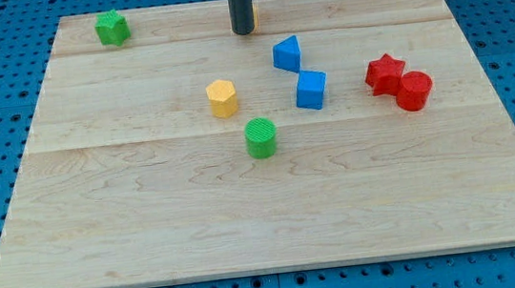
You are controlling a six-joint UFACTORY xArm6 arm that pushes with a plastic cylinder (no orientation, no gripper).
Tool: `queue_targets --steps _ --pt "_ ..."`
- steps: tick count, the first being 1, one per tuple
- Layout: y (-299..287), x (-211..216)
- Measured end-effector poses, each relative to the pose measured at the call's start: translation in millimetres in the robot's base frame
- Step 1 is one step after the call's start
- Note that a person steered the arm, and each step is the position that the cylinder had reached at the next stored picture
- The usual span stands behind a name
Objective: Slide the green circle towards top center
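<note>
My tip point(244, 32) rests near the board's point(151, 222) top centre, holding nothing (it is a bare rod). The green circle point(261, 137) sits well below it, mid-board, just below the yellow hexagon point(222, 98).

I can read no text, label, brand, number or sign anywhere in this view. The wooden board point(274, 209) carries only plain grain, and the coloured blocks on it are unmarked.
</note>
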State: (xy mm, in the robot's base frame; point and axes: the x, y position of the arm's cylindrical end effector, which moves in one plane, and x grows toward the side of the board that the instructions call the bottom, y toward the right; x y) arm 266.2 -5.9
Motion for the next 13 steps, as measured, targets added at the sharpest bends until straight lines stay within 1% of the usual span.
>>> queue_targets --steps 1,2,4,5,6,7,8,9,10,11,12,13 --pt "-4.2 8.3" --pt "-24.2 8.3" --pt "-24.4 8.3" --pt "-23.2 37.9" --pt "-9.2 88.2" --pt "8.0 125.0" --pt "31.4 184.8" --pt "31.2 218.2" --pt "-3.1 226.0" --pt "-99.3 226.0" --pt "-162.1 207.1" --pt "-203.7 165.5"
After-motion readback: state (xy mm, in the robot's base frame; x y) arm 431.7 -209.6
